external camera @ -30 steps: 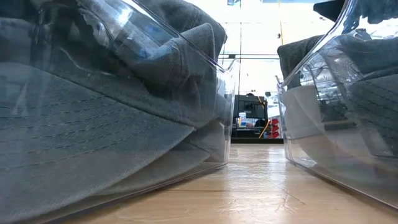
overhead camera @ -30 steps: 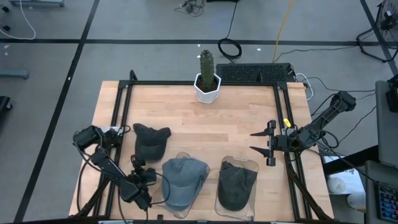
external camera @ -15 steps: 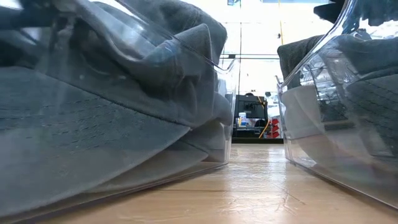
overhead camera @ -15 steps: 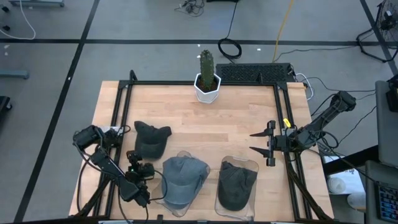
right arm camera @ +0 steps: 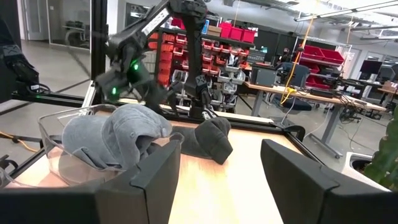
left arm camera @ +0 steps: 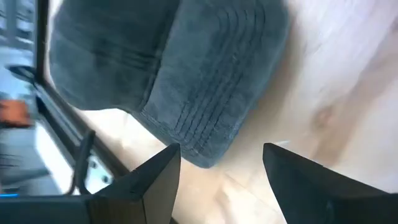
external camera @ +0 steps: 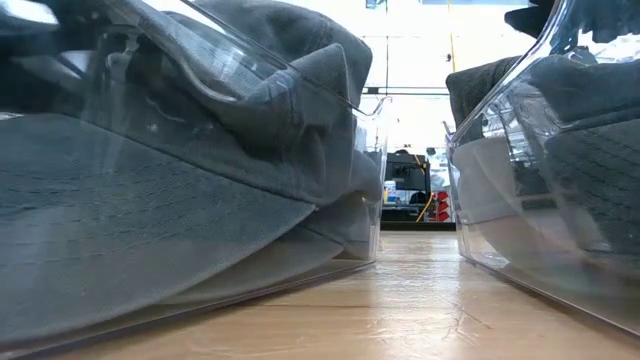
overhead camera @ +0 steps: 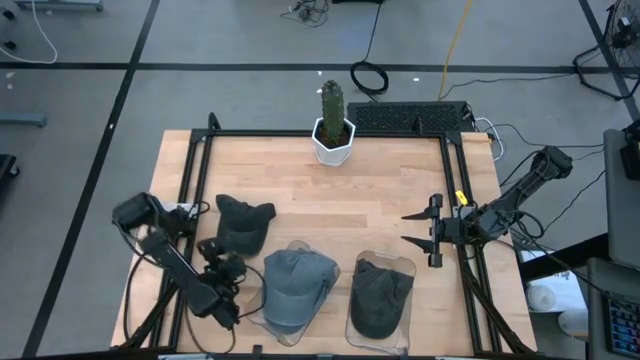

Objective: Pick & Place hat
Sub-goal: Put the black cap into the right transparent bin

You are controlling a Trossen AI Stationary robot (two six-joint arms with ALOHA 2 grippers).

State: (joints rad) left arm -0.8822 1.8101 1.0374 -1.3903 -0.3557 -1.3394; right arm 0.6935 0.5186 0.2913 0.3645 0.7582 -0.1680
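L end effector (overhead camera: 222, 262), fingers spread, empty, just beside loose dark hat (overhead camera: 242, 224) on desk (overhead camera: 380, 190): drop low, pinch brim. R end effector (overhead camera: 420, 228) released, idle.

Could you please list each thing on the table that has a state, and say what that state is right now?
Left gripper: open, empty, beside the loose dark hat.
Right gripper: open, empty, at the table's right edge.
Loose dark hat: lying on the bare wood.
Blue-grey hat: resting in a clear container.
Dark hat: resting in the other clear container.
Cactus: upright in its white pot.
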